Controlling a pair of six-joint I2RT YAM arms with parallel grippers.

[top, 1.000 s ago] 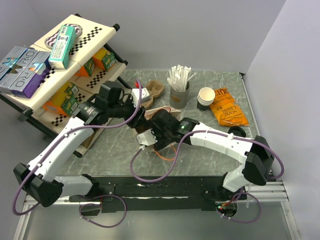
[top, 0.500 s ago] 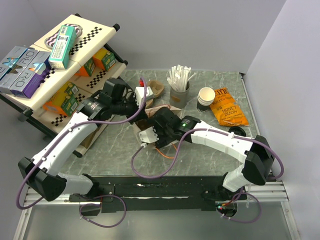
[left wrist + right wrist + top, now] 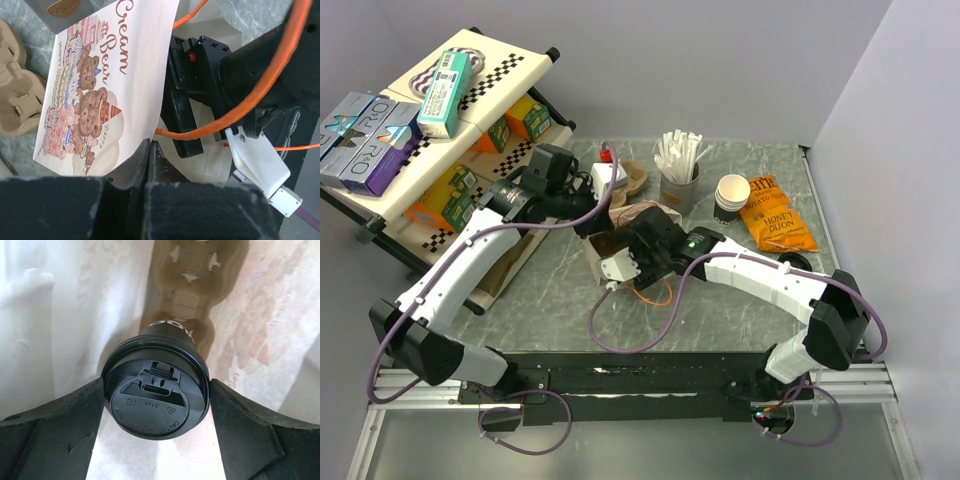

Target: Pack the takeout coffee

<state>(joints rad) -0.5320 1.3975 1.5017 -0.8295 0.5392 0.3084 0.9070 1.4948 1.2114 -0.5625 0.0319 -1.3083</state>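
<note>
The takeout coffee (image 3: 156,402), a dark brown cup with a round black lid, sits between the fingers of my right gripper (image 3: 157,387), which press on both sides of the lid. Cup and gripper are inside a white paper bag (image 3: 60,315) printed with bears (image 3: 100,90). A brown cup carrier (image 3: 192,285) shows deeper in the bag. My left gripper (image 3: 150,150) is shut on the bag's edge. In the top view the bag (image 3: 650,213) lies mid-table between both arms, and the coffee is hidden there.
A second brown carrier (image 3: 632,178) lies behind the bag. A holder of white straws (image 3: 678,185), stacked white cups (image 3: 732,192), an orange chip bag (image 3: 775,218) and a loose black lid (image 3: 792,262) stand to the right. A stocked shelf (image 3: 440,130) borders the left.
My left gripper closed on the bag's edge. The right arm moved a little farther in with the coffee.
</note>
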